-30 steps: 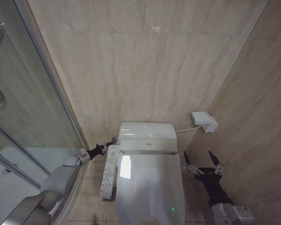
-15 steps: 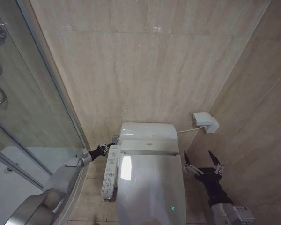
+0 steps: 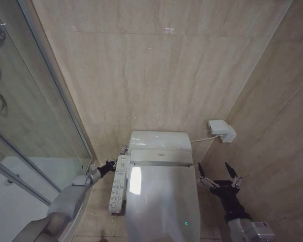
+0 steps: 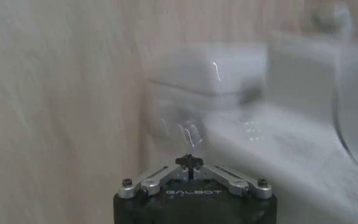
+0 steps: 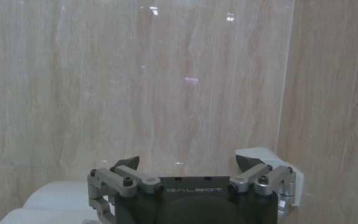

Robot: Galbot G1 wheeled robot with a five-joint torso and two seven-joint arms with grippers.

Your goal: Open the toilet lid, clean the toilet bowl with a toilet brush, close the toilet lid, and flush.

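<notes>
The toilet lid (image 3: 161, 201) lies closed over the toilet bowl. The right end effector (image 3: 217, 176) waits beside it, fingers spread. The left end effector (image 3: 109, 166), fingers together, has drawn back from the toilet's rear, suggesting flushing is finished.

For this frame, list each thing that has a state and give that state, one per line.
toilet lid: closed, lying flat over the bowl
left gripper: shut, beside the control panel on the toilet's side
right gripper: open, empty, held off the lid's other side
indicator light: lit green on the lid's near end
wall box: mounted on the side wall, cable running to the tank
</notes>
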